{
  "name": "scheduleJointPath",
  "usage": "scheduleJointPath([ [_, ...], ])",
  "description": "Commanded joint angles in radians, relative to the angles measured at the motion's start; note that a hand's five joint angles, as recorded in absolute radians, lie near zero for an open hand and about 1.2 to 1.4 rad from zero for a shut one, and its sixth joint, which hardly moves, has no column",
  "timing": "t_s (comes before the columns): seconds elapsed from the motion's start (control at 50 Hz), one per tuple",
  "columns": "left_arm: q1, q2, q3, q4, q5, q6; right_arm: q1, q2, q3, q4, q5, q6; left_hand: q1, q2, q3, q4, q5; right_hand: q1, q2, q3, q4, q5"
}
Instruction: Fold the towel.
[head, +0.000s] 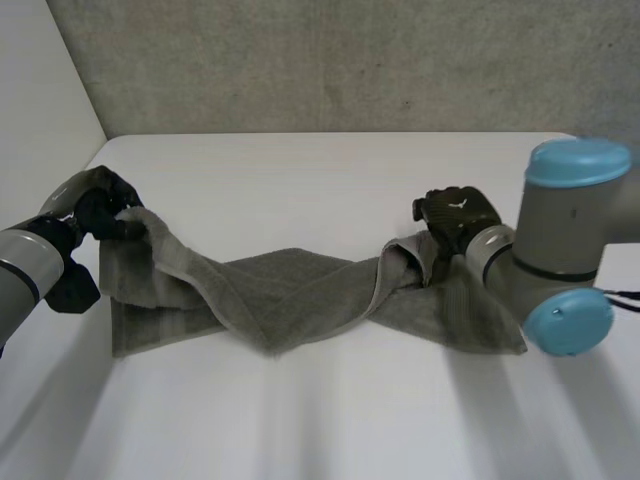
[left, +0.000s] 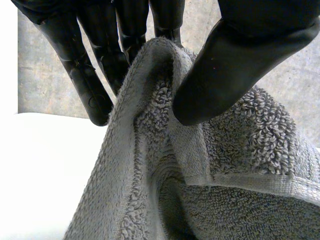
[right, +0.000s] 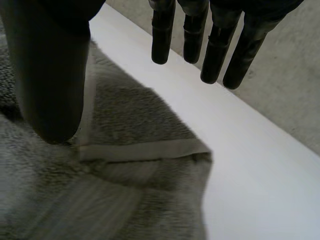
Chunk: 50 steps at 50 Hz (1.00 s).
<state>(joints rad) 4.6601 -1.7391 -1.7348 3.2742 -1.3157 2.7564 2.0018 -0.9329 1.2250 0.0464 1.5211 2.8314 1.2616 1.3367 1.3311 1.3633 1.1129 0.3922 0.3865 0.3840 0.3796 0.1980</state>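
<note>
A grey towel (head: 290, 295) lies stretched across the middle of the white table (head: 320, 420), from near the left edge toward the right edge. It is bunched and twisted about its middle, so the two halves fan out to either side. Its left end is partly doubled over, and one corner is lifted off the table in the left hand (head: 105, 212), which sits by the table's left edge. In the left wrist view the thumb (left: 240, 60) presses a raised fold of the towel against the fingers (left: 85, 80), so this hand is clamped on the cloth, and a hemmed edge runs below the grip. The towel's right end lies flat near the right edge, partly hidden by the right arm (head: 570, 240). The right hand (head: 455, 215) is at that end's far corner, where a flap of cloth is turned up beside it. In the right wrist view its thumb (right: 50, 75) is over the towel close to a hemmed edge; I cannot tell whether it touches. Its fingers (right: 215, 50) are straight and held well apart from the thumb, above bare table just past the towel's corner, with nothing caught between them. A grey concrete wall (head: 350, 60) stands behind the table's far edge.
</note>
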Motion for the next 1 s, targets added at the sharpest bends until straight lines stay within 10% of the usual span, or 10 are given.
scheduleJointPath([
  [0.02,-0.001,0.001,-0.002,0.001,0.0,0.002,0.069,0.062,-0.019,-0.014,0.014,0.079,0.135,0.06,0.065,0.033,0.109,-0.014,-0.008,-0.005,-0.001,0.006],
  [0.14,-0.001,-0.005,-0.002,0.001,0.0,0.002,0.101,0.098,-0.048,-0.08,0.028,0.108,0.135,0.06,0.065,0.033,0.109,0.227,0.233,0.235,0.24,0.247],
  [0.22,-0.001,-0.008,-0.002,-0.004,0.0,0.005,0.101,0.103,-0.085,-0.106,0.045,0.1,0.135,0.06,0.065,0.033,0.109,1.001,1.007,1.009,1.013,1.02],
  [0.66,0.002,0.262,0.317,-0.251,0.01,0.025,-0.032,-0.437,-0.511,0.369,-0.128,-0.102,0.135,0.06,0.065,0.033,0.109,1.004,1.01,1.012,1.017,1.024],
  [1.0,0.003,-0.007,0.696,-0.393,0.004,-0.058,-0.152,-0.067,-1.055,0.747,-0.219,-0.133,0.135,0.06,0.065,0.033,0.109,1.004,1.01,1.012,1.017,1.024],
])
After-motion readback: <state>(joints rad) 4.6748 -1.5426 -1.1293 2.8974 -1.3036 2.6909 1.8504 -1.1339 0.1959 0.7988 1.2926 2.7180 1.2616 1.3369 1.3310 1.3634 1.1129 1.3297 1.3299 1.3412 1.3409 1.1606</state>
